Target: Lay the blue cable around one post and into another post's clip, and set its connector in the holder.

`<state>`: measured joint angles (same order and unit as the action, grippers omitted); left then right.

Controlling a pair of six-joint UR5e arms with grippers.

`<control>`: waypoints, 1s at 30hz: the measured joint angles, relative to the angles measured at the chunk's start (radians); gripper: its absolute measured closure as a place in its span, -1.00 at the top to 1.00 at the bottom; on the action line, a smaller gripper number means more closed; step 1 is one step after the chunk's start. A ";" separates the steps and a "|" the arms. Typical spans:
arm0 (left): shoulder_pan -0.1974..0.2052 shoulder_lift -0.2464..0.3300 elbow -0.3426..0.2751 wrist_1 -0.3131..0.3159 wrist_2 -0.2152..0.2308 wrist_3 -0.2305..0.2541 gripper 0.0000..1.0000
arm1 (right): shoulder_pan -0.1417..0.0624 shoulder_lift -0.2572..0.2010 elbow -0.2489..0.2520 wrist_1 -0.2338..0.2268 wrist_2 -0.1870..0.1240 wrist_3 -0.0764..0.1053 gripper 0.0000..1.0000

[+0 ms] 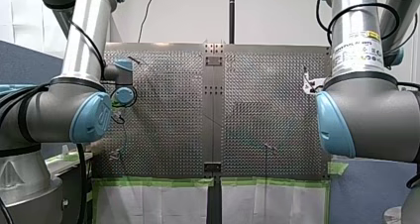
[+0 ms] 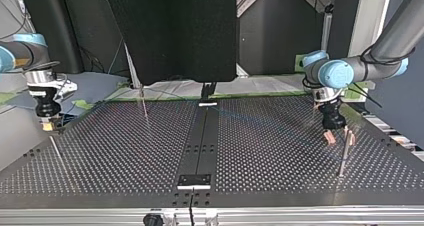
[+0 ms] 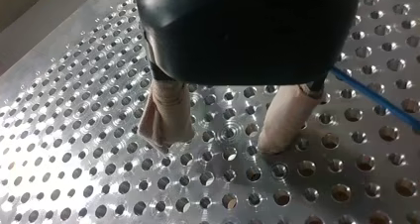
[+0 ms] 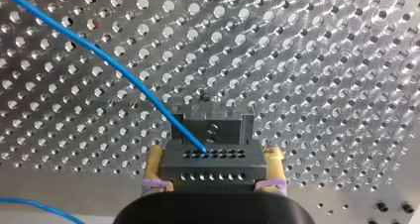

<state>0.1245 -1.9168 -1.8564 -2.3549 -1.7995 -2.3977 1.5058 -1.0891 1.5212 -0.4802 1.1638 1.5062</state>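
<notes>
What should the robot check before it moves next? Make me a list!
1. Right pincer gripping connector: ok.
2. Cable joined to connector: ok.
3. Holder just ahead of connector: ok.
4. Connector seated in holder: not ok.
5. Left pincer open and empty: ok.
6. Cable around post: cannot tell.
</notes>
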 joint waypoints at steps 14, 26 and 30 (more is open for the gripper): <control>-0.001 0.000 0.000 -0.001 0.001 0.002 0.96 | 0.005 0.025 0.011 -0.060 -0.007 0.041 -1.00; -0.001 0.000 0.000 -0.001 0.001 0.002 0.96 | 0.007 0.037 0.003 -0.074 -0.009 0.042 -1.00; -0.002 0.000 0.000 0.000 0.001 0.004 0.96 | 0.008 0.037 -0.002 -0.077 -0.010 0.044 -1.00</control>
<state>0.1228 -1.9166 -1.8566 -2.3551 -1.7980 -2.3937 1.5137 -1.0518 1.5196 -0.5571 1.1538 1.5501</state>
